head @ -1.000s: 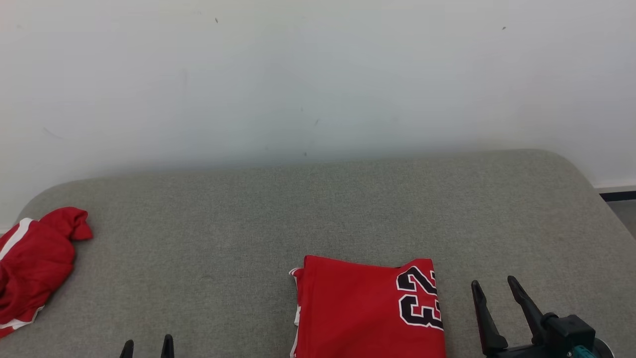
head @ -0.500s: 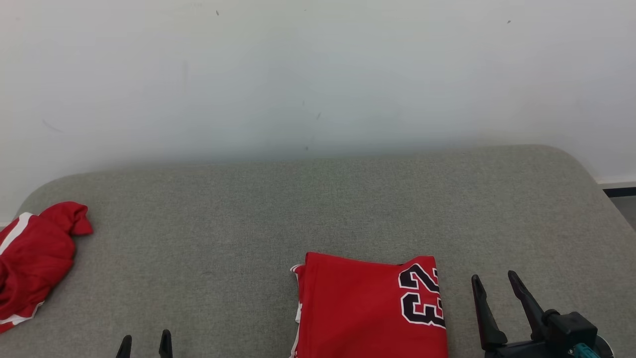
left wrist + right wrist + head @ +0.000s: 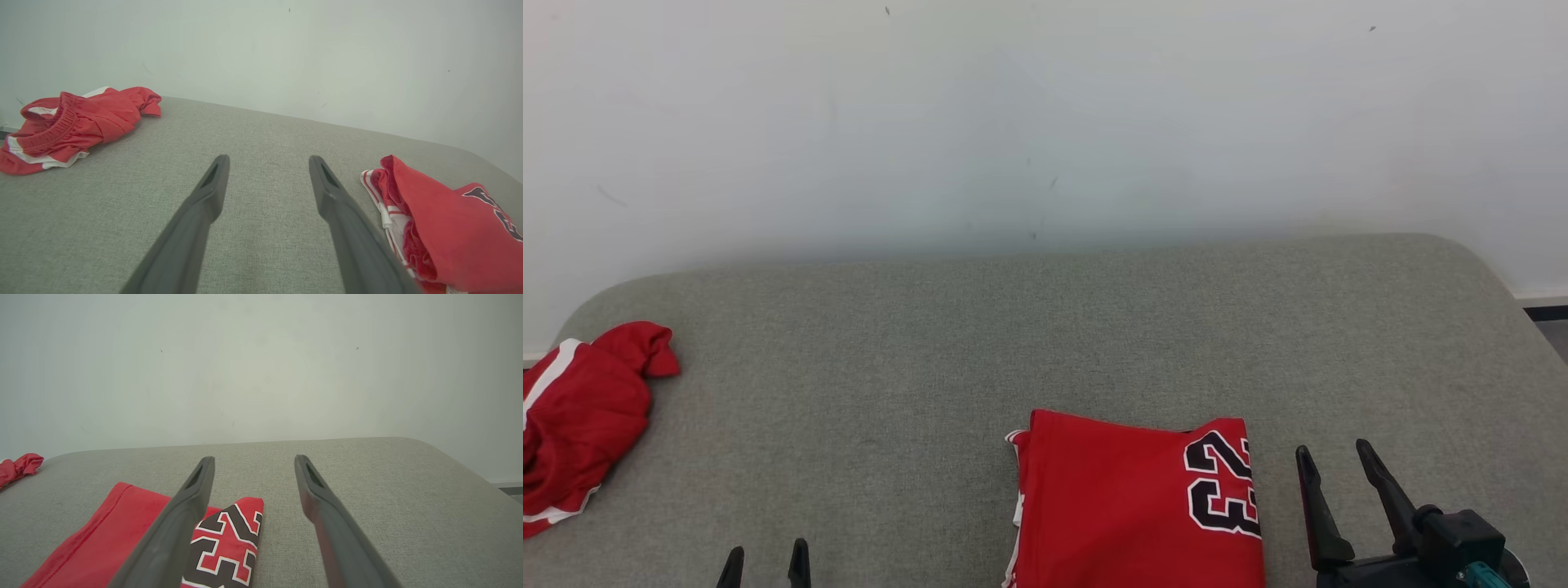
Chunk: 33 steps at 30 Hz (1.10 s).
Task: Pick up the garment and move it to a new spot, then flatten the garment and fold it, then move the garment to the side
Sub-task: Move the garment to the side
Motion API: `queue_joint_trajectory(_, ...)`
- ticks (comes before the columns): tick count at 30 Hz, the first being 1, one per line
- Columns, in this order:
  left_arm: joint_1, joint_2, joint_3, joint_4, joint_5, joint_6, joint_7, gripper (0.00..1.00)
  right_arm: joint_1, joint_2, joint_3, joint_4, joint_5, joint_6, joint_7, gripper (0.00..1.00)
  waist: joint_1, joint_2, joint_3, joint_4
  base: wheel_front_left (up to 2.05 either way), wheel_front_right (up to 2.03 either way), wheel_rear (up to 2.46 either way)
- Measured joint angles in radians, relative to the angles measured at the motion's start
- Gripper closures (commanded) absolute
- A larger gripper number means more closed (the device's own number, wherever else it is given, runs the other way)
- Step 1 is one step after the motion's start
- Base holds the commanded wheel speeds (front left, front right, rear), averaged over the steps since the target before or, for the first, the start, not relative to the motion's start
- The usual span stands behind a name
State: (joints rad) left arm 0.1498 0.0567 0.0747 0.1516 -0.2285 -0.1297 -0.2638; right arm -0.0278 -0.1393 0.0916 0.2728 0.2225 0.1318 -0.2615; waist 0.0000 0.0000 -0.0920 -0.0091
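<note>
The folded red jersey [image 3: 1127, 506] lies on the grey cushion [image 3: 1045, 327] in front of me, at 6 o'clock in my head view, between my two grippers. Its far edge faces 12 o'clock and is almost straight. The number 23 [image 3: 1221, 490] lies on its side near the 3 o'clock edge, with the two digits one above the other along the line from 12 to 6. The layered edges with white trim are on the 9 o'clock side. The near part of the jersey is cut off by the frame, so I cannot tell its full length or its long axis for sure. My left gripper [image 3: 768, 549], at 7 o'clock, has its fingers apart and holds nothing. Only its tips are in my head view. My right gripper [image 3: 1333, 447], at 5 o'clock just beside the jersey, is also spread and empty. Crumpled red shorts [image 3: 580, 416] lie far off at 9 o'clock, partly cut off too.
</note>
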Motion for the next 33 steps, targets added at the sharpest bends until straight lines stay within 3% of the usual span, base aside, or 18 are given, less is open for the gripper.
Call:
queue_joint_trajectory(4,0.0,0.0,-0.005,-0.001,-0.001,-0.001,0.0,0.0,-0.004,-0.002,-0.002,0.011,0.001,0.0,0.001,0.0,0.0,0.0,0.002,0.006,0.0,0.0,0.0)
queue_joint_trajectory(6,0.0,0.001,-0.006,-0.002,-0.002,-0.001,0.0,0.0,-0.019,-0.002,-0.003,0.04,0.027,0.0,0.053,0.0,0.0,0.0,0.004,0.008,0.0,0.0,0.0)
queue_joint_trajectory(12,-0.016,0.006,-0.021,-0.014,-0.002,-0.001,0.0,0.0,-0.106,-0.018,-0.004,0.141,0.105,0.0,0.38,0.0,0.0,0.0,0.018,0.017,0.0,0.0,0.0)
queue_joint_trajectory(18,-0.044,0.003,-0.06,-0.024,0.008,-0.001,0.0,0.0,-0.174,-0.03,-0.004,0.213,0.146,0.0,0.594,0.0,0.0,0.0,0.038,0.044,0.0,0.0,0.0)
queue_joint_trajectory(33,-0.064,-0.004,-0.104,-0.034,0.015,-0.001,0.0,0.0,-0.262,0.029,-0.081,0.387,0.067,0.0,0.737,0.0,0.0001,0.0,0.081,0.126,0.0,0.0,0.0)
